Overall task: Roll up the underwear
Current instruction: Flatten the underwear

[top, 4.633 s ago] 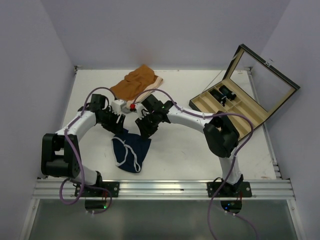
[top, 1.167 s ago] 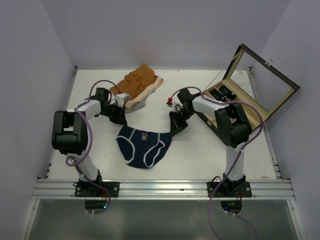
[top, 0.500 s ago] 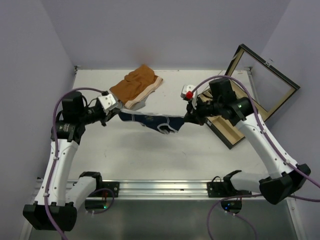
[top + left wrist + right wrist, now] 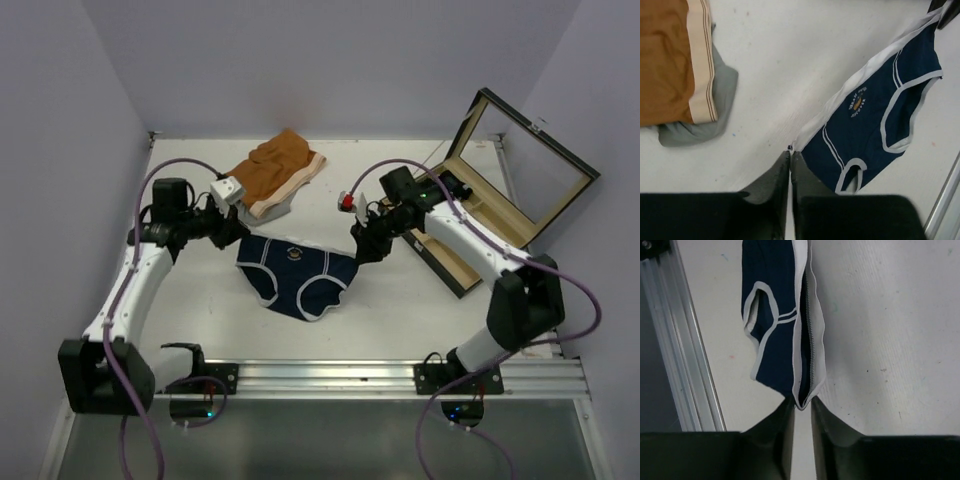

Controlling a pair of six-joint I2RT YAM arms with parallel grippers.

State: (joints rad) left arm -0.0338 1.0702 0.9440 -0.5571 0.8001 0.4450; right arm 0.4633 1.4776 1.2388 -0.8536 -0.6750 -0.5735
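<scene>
Both arms were on the underwear (image 4: 295, 280), a small pair of navy briefs in soft knit fabric, spread out at the middle of the white table (image 4: 400, 310) between the two grippers. The left gripper (image 4: 240, 235) had its dark jaws pressed together on one end of the white waistband. In the left wrist view that band ran taut and straight away from the fingertips, with a small round crest printed just below it and white piping curving round the leg holes.

Over on the other side, the right gripper (image 4: 358, 250) was clamped on the opposite end of the waistband. The right wrist view showed the band doubled over there, its two white edges pinched side by side between the jaws. Whether the lower half of the briefs rested flat on the table or hung just clear of it could not be told.

Beyond the left gripper lay the orange-brown shorts (image 4: 270, 170) with a ribbed cream waistband, crumpled on top of a grey garment (image 4: 722, 100). A wooden box (image 4: 497, 212) stood at the right, its glazed lid raised. A ridged aluminium rail (image 4: 320, 375) ran along the near edge.
</scene>
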